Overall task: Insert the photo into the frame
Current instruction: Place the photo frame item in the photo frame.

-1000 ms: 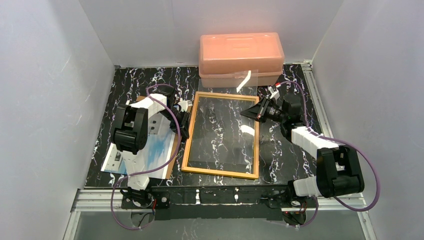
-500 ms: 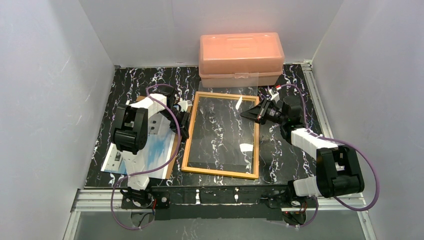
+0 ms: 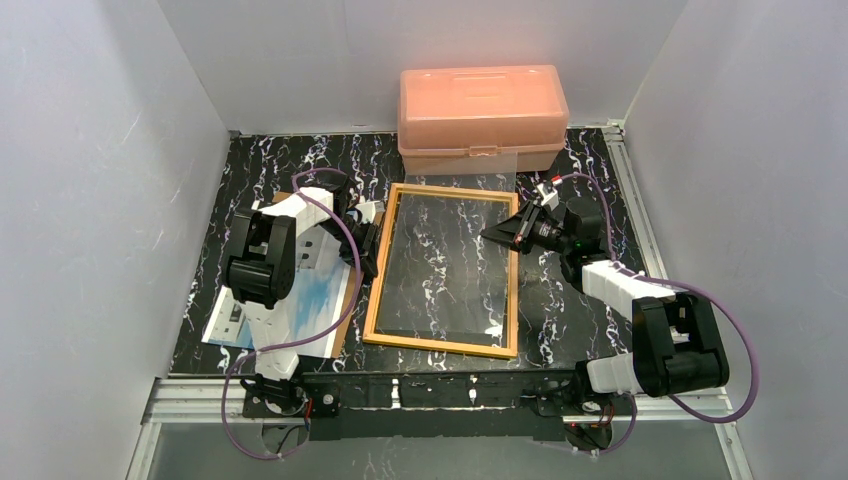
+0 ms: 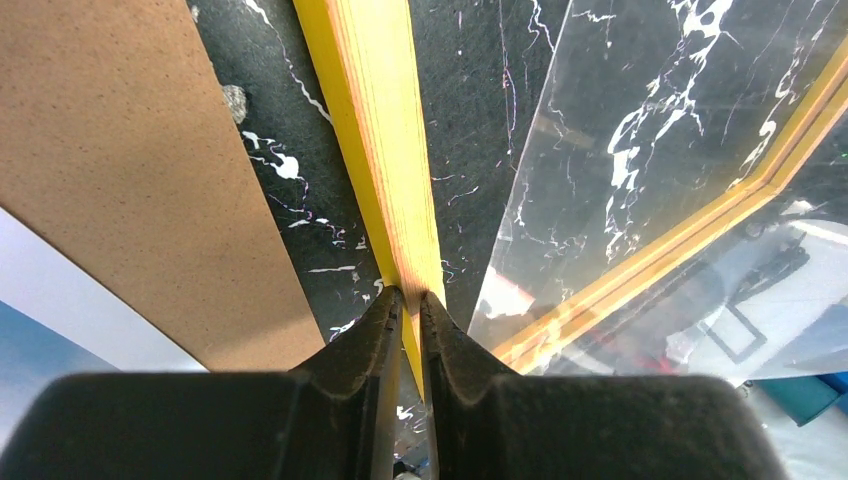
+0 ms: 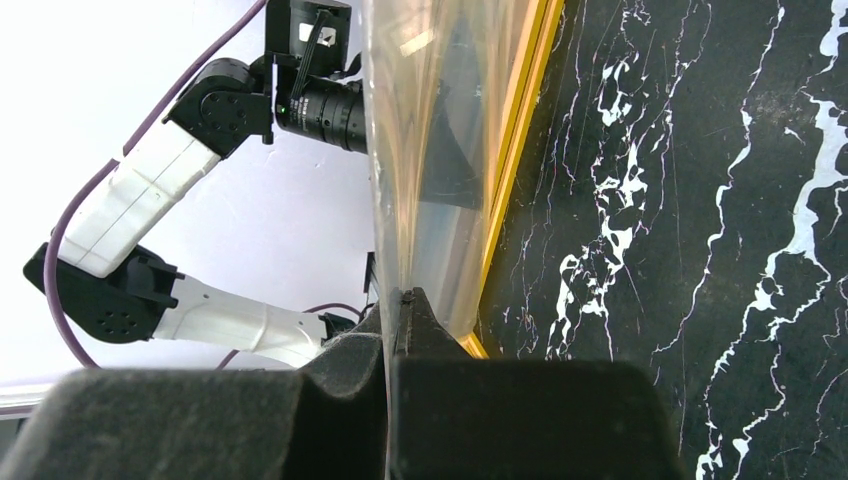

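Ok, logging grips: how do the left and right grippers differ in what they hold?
The left gripper pinches the yellow border of the frame; the right gripper pinches the clear pane. The frame lies flat; the clear pane is tilted, raised at the right gripper. Both are shut on thin edges.

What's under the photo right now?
The brown backing board lies under the photo, showing along its right edge. The left arm covers the photo's middle; the board's extent there is hidden.

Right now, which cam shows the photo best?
Top external: most of the photo shows, lying on the brown board left of the frame, partly covered by the left arm. Left wrist catches only a blue-and-white corner. Right wrist shows only a blurred strip of it through the clear pane.
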Controlling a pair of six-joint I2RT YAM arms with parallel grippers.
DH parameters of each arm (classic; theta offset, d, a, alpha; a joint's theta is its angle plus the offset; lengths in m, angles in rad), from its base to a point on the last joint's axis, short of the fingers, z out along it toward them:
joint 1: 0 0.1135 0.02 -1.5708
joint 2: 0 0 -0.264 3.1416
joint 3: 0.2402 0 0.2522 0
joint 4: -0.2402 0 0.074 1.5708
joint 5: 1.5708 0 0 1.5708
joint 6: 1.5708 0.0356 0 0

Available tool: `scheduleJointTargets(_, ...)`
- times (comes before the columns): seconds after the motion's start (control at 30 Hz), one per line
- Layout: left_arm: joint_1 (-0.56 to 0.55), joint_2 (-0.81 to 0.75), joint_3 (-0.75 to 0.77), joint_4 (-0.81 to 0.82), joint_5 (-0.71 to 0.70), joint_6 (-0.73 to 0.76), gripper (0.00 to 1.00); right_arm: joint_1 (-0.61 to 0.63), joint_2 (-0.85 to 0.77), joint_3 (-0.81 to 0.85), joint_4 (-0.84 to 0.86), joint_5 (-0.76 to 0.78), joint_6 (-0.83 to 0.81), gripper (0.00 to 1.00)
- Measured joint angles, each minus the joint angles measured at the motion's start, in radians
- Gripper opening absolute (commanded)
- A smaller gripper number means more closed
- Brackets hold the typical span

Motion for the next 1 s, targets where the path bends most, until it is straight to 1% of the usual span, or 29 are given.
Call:
scheduleJointTargets(0.43,0.002,0.0,0.0,-0.001,0.001,-0.003,0.08,0.005,0.0,-0.045,0.002,0.011,0.0,0.01)
scheduleJointTargets(1.0,0.002,0.0,0.0,-0.003,0.003,-0.003,0.06,0.011,0.0,-0.047,-0.001,0.02,-0.012,0.01)
